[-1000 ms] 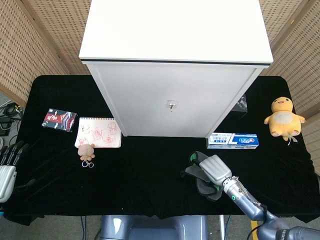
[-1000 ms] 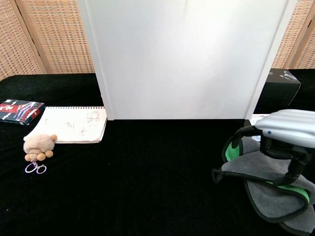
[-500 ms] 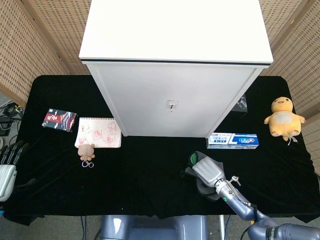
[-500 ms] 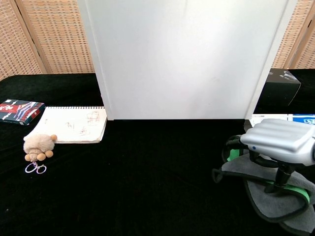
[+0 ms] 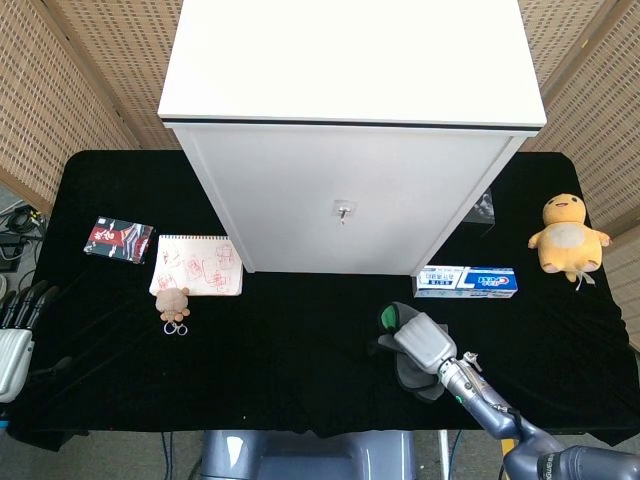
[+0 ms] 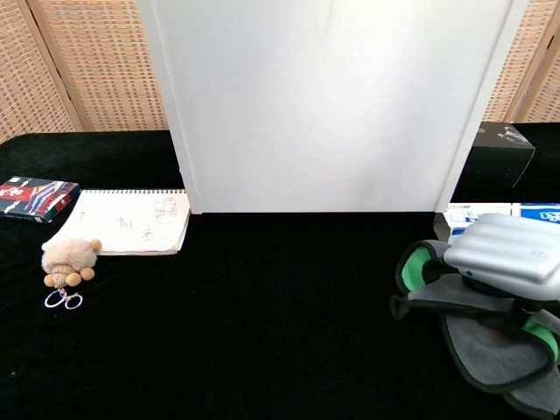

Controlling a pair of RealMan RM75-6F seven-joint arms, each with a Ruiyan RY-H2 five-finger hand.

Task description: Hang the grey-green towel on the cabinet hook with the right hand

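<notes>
The grey-green towel (image 5: 398, 352) lies bunched on the black table in front of the white cabinet (image 5: 350, 190), right of centre, its bright green lining (image 6: 411, 272) showing at the left end. My right hand (image 5: 426, 343) sits low on top of the towel (image 6: 479, 346) and grips it, its fingers tucked under the silver back (image 6: 507, 258). The small metal hook (image 5: 342, 211) sticks out of the cabinet's front face, up and to the left of that hand. My left hand (image 5: 14, 338) rests off the table's left edge, empty, fingers straight.
A toothpaste box (image 5: 466, 282) lies just behind the towel, and a yellow plush (image 5: 567, 235) sits far right. A black box (image 6: 500, 149) stands beside the cabinet. A notebook (image 5: 197, 266), furry keychain (image 5: 173, 303) and red pack (image 5: 119, 239) lie on the left.
My right hand has dropped lower onto the towel and shifted slightly right. The towel has bunched up and moved right with it. The left hand has stayed put.
</notes>
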